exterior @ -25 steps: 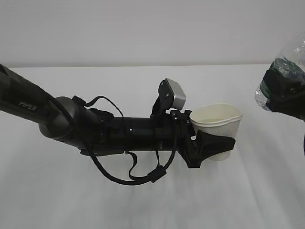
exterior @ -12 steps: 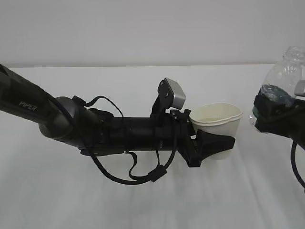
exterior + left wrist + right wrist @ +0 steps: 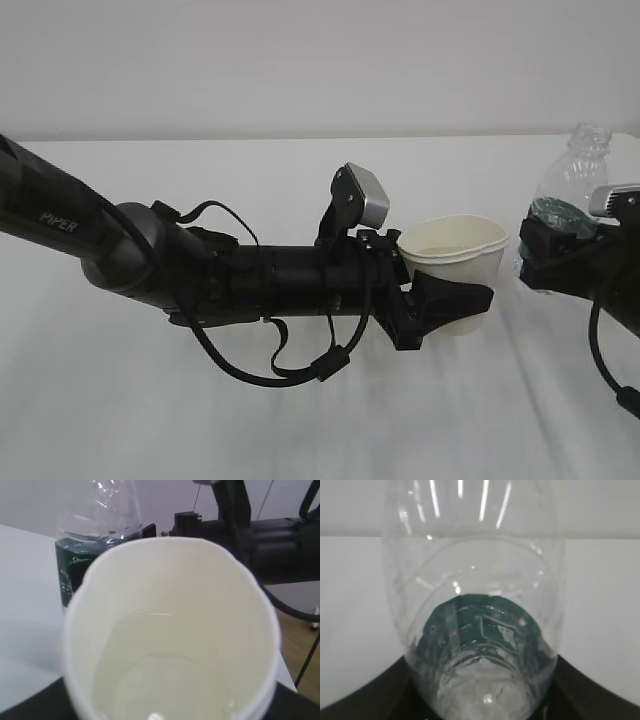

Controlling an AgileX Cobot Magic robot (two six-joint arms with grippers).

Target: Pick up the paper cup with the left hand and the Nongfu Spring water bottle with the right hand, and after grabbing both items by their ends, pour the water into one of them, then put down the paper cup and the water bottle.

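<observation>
White bench (image 3: 300, 440), pale wall behind. Left gripper (image 3: 440, 310) clamped around the paper cup (image 3: 455, 265), held upright; water (image 3: 165, 675) pools inside. Right gripper (image 3: 545, 255) grips the Nongfu Spring water bottle (image 3: 570, 190) at its label, upright, right of the cup; the bottle's base is hidden, and the right arm is cut off by the frame edge.

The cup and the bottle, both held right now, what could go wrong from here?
1. The cup holds water, and the left gripper pinches its rim out of round; a hard set-down or tighter squeeze might slop water onto the table.
2. The bottle is capless, upright in the right gripper, close beside the cup. A sideways move could knock them together.
</observation>
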